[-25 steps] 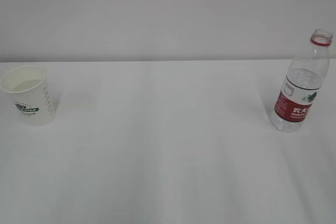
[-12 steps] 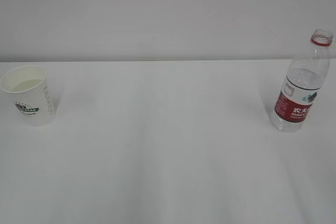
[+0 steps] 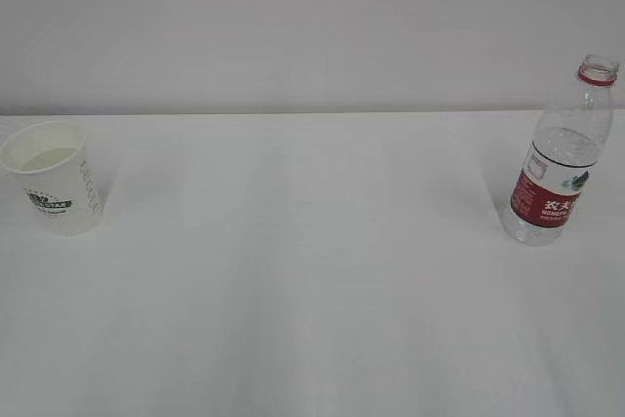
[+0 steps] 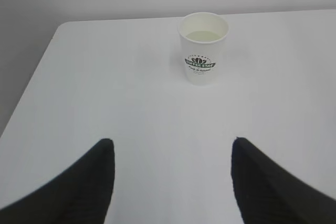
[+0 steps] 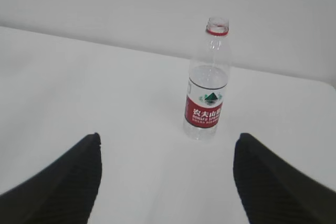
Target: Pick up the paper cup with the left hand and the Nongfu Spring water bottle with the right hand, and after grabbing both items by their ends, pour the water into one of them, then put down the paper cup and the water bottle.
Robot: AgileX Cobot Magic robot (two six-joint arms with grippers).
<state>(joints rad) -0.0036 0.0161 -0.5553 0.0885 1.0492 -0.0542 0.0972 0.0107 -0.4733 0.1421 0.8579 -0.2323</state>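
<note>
The small white tapered paper cup [image 3: 54, 178] with a dark green logo stands upright at the far left of the white table [image 3: 312, 290], well apart from the bottle. Seen from the left wrist, the cup [image 4: 203, 48] holds clear, faintly tinted water [image 4: 203, 35] up to fairly near its rim. A vertical line of small print runs down the cup's side in the exterior view.

The clear ribbed plastic Nongfu Spring water bottle [image 3: 563, 158], with red label, white Chinese characters and red neck ring, stands upright at the far right of the table. Its mouth is uncapped. In the right wrist view the bottle [image 5: 208, 85] stands ahead of the fingers, slightly right of centre.

The left hand [image 4: 173, 182] has its two black fingers [image 4: 92, 179] spread wide, holding nothing, with the cup well ahead of them and bare tabletop between. The right hand [image 5: 168, 179] likewise has its black fingers [image 5: 273, 179] standing wide apart, gripping nothing, clear of the bottle.

Neither arm appears in the exterior view. A plain pale wall [image 3: 312, 26] backs the table.
</note>
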